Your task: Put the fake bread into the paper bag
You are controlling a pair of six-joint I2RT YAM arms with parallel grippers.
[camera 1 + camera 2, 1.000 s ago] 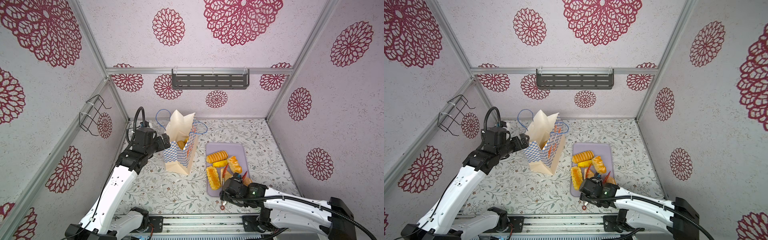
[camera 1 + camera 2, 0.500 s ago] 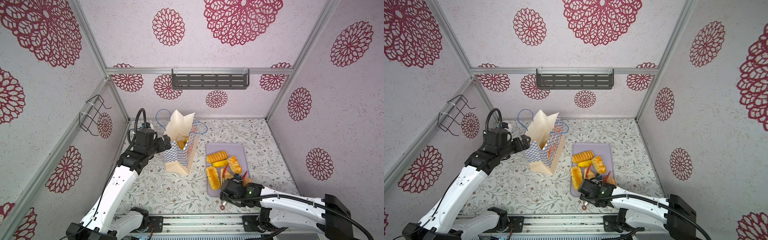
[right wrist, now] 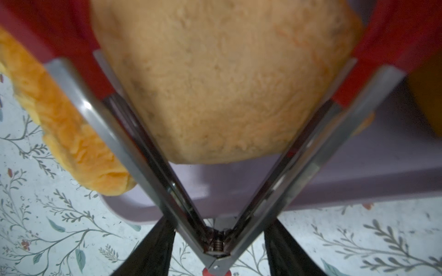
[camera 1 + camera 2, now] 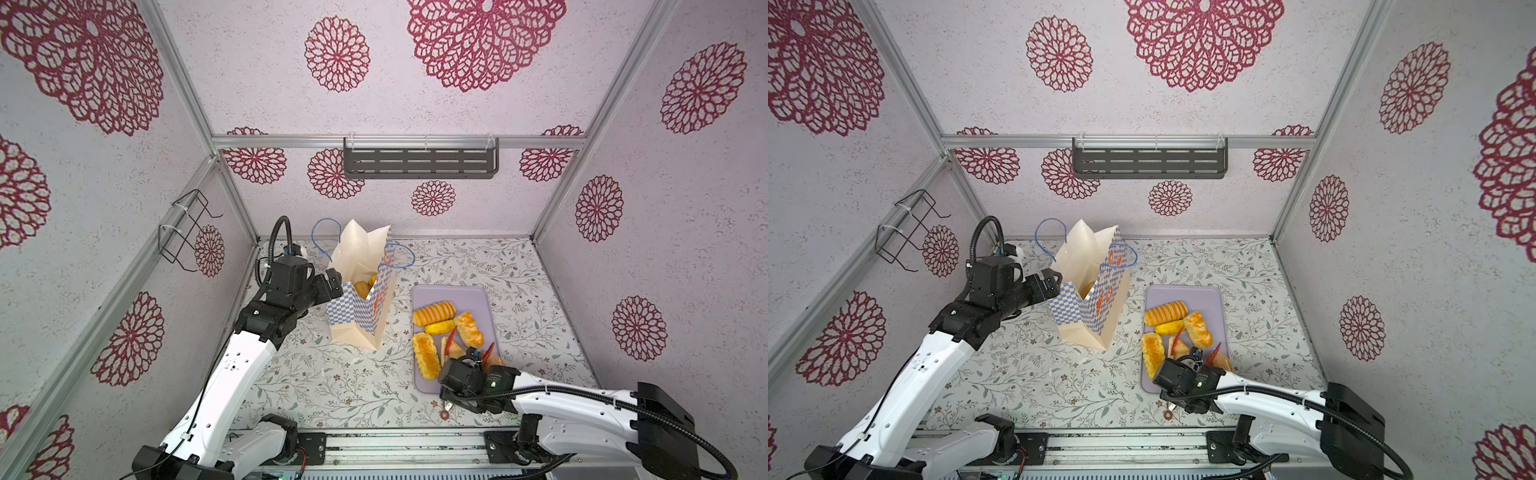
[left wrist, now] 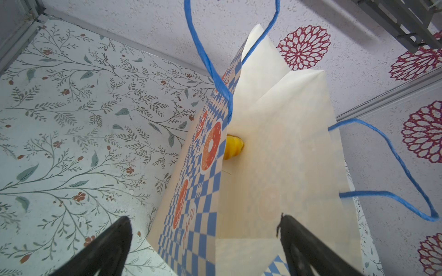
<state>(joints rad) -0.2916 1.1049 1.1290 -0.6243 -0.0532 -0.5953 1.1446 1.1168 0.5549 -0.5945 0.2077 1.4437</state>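
The left gripper (image 5: 203,217) gaped wide at the rim of the paper bag (image 4: 357,320), while the right gripper (image 3: 217,222) clasped the red tongs (image 3: 318,148), their arms straddling a toast slice (image 3: 227,78).

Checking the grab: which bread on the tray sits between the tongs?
The pale toast slice, between both arms of the tongs; the orange ribbed loaf lies outside them.
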